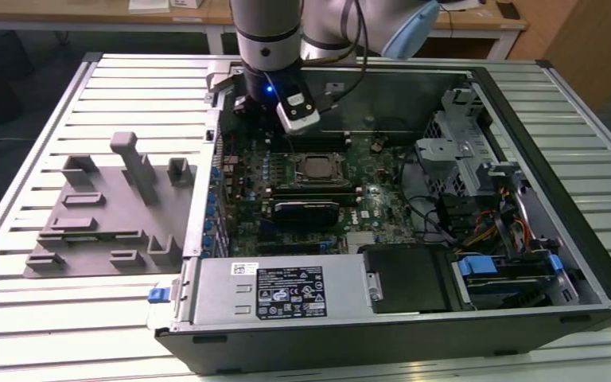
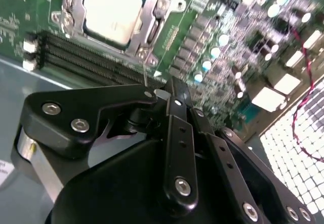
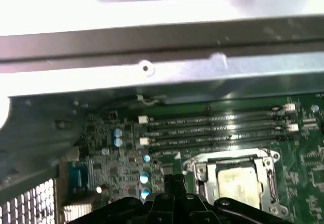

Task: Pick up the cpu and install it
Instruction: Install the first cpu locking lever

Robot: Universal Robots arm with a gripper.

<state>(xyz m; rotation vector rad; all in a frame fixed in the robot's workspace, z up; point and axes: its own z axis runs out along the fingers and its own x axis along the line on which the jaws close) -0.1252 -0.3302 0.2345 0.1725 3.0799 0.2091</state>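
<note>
The cpu (image 1: 317,169) lies flat in the metal-framed socket in the middle of the motherboard, silver top up. Both wrist views show it seated inside the socket frame (image 2: 111,9) (image 3: 238,186). My gripper (image 2: 172,93) hangs above the board beside the memory slots, a short way off the socket toward the case's far wall. Its black fingers (image 3: 174,183) are pressed together with nothing between them. In the exterior view the arm's wrist (image 1: 268,83) stands over the far left part of the open case.
The open computer case (image 1: 560,199) lies on a slatted metal table. A power supply (image 1: 284,290) fills its near side and a drive cage with cables (image 1: 476,159) its right. A grey fixture plate with blocks (image 1: 104,215) sits left of the case. Memory slots (image 3: 212,128) run beside the socket.
</note>
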